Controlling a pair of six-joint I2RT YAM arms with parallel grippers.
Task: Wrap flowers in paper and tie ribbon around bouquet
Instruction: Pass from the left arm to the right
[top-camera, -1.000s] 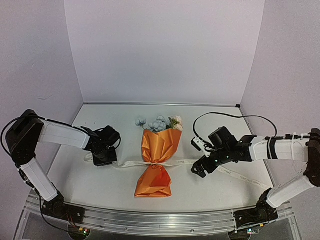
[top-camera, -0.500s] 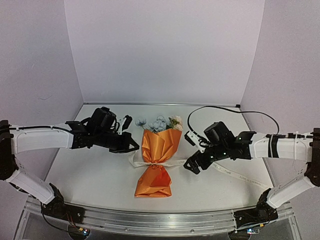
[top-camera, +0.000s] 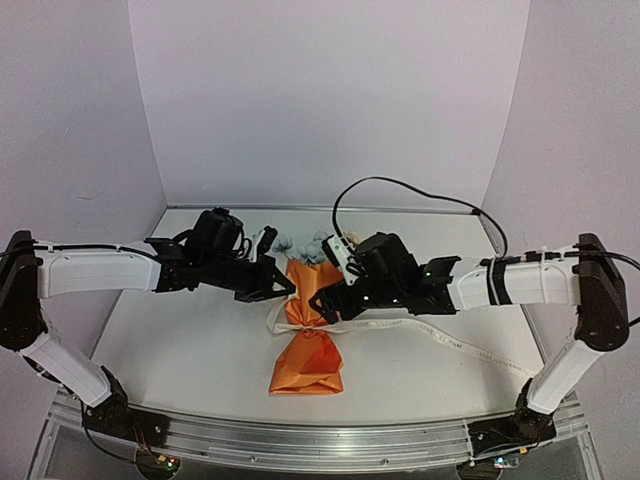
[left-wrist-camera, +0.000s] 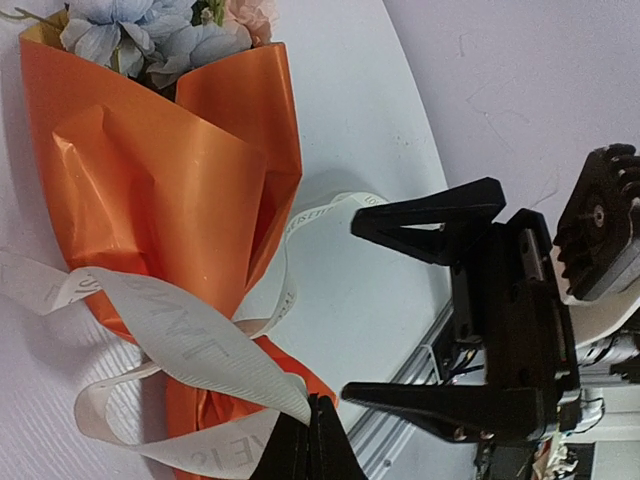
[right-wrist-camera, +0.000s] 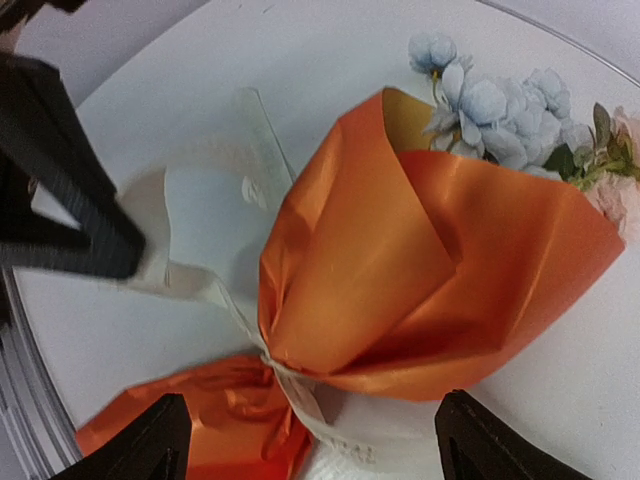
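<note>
1. Top external: white table (top-camera: 180, 350); bouquet (top-camera: 308, 365) lies at centre, blooms at its far end.
2. Cream ribbon (top-camera: 465, 345) crosses its cinched waist and trails right.
3. Above that waist, right gripper (right-wrist-camera: 312, 400), jaws apart.
4. Just left, left gripper (left-wrist-camera: 308, 435) pinched on ribbon.

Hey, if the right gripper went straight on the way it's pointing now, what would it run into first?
Most likely the bouquet, near its cinched orange middle, which lies between the right gripper's open fingers, though depth is hard to judge.
</note>
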